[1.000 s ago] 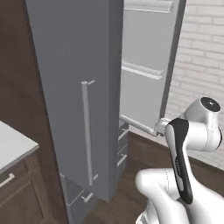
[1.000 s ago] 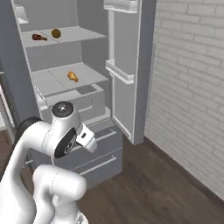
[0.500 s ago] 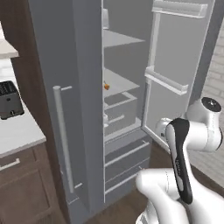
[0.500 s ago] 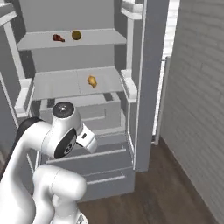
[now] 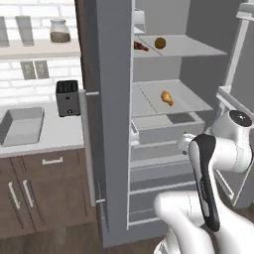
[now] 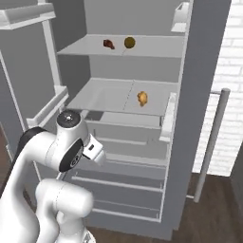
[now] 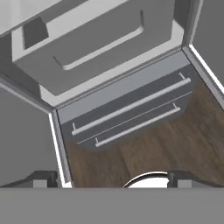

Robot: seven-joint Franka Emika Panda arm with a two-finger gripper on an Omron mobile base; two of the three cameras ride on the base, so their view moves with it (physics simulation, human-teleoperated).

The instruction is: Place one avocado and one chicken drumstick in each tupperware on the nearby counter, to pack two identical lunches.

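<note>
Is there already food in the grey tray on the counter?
No, the grey tray on the counter holds nothing.

No text, label, brand, number or sign could be read anywhere in these pictures.
</note>
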